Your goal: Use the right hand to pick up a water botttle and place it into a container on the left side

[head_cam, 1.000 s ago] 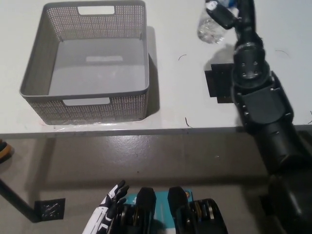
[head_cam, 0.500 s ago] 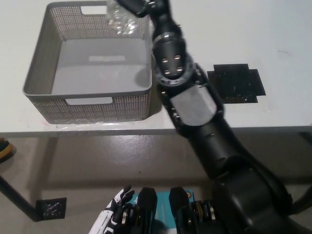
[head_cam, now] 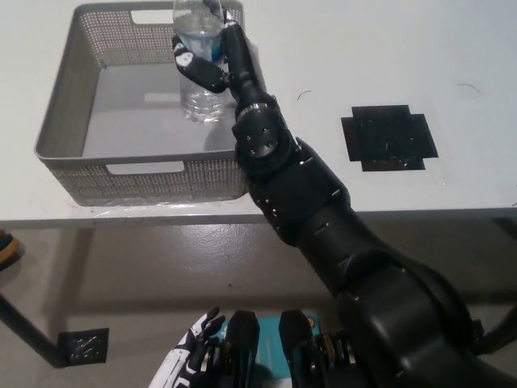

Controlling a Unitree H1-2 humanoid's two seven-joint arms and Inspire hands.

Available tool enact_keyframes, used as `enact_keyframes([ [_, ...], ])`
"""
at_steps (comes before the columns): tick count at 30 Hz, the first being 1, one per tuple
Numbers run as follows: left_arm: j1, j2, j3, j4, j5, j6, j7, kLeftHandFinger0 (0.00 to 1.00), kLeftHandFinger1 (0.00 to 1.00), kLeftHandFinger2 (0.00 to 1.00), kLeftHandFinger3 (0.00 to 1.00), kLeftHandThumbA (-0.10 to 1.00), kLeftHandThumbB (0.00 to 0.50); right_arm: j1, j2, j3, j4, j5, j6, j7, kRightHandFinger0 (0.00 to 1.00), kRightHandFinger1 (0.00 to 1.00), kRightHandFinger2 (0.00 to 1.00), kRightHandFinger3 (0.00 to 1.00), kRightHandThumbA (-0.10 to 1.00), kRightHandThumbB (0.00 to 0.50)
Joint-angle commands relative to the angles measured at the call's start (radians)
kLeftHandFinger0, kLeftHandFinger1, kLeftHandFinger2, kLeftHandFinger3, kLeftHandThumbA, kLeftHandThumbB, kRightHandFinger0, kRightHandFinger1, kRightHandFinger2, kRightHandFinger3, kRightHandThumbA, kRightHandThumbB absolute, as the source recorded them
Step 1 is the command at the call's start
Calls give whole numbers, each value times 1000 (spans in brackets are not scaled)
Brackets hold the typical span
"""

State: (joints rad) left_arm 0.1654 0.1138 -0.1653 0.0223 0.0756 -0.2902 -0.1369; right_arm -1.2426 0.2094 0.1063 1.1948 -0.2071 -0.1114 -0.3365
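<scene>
A clear plastic water bottle (head_cam: 199, 95) with a blue label stands upright inside the grey mesh container (head_cam: 77, 93) on the table's left side, near the container's far right corner. My black right hand (head_cam: 212, 61) is shut on the water bottle around its upper half, with the arm reaching over the container's right wall. The bottle's base is close to the container floor; contact cannot be told. My white left hand (head_cam: 187, 361) rests low at the bottom of the picture, below the table edge, fingers apart.
A black cross-shaped mat (head_cam: 391, 137) lies on the white table (head_cam: 339, 48) to the right of my arm. The table's front edge runs across the middle of the picture, with grey floor below and a small black square marker (head_cam: 83, 346) on it.
My right hand has carried the bottle from the table's far right, over the container's rim, and lowered it upright inside. The left hand has stayed put.
</scene>
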Motion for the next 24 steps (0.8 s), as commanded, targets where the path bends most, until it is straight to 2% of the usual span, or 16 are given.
enact_keyframes([
  [1, 1, 13, -13, -34, -4, -15, -25, 1000, 1000, 1000, 1000, 1000, 294, -47, -46, 59, -26, -33, 3, 128, 1000, 1000, 1000, 1000, 908, 472],
  [2, -1, 10, -13, -33, -3, -11, -24, 1000, 1000, 1000, 1000, 1000, 306, -40, -57, 73, -36, -35, 6, 150, 1000, 1000, 1000, 1000, 956, 499],
  [7, -8, 8, -18, -25, -10, -6, -35, 1000, 1000, 1000, 1000, 1000, 319, -9, -89, 90, -71, -23, -1, 176, 1000, 1000, 1000, 1000, 998, 500],
  [14, -15, 11, -22, -20, -11, -1, -41, 1000, 1000, 1000, 1000, 1000, 323, 42, -137, 83, -209, -15, 16, 205, 1000, 1000, 1000, 1000, 1000, 500],
  [19, -17, 18, -22, -18, 9, -12, -36, 1000, 1000, 1000, 1000, 1000, 324, 146, -222, 58, -558, 5, 90, 274, 1000, 1000, 1000, 1000, 1000, 495],
  [20, -16, 20, -21, -21, 11, -21, -35, 1000, 1000, 1000, 1000, 1000, 314, 182, -242, 50, -668, 9, 140, 289, 1000, 1000, 1000, 1000, 1000, 500],
  [22, -14, 21, -18, -24, 4, -18, -36, 1000, 1000, 1000, 1000, 1000, 320, 250, -282, 25, -849, 35, 168, 311, 1000, 1000, 1000, 1000, 1000, 499],
  [24, -10, 21, -16, -20, -4, -32, -36, 1000, 1000, 1000, 1000, 1000, 304, 312, -310, 1, -992, 68, 167, 325, 1000, 1000, 1000, 1000, 1000, 484],
])
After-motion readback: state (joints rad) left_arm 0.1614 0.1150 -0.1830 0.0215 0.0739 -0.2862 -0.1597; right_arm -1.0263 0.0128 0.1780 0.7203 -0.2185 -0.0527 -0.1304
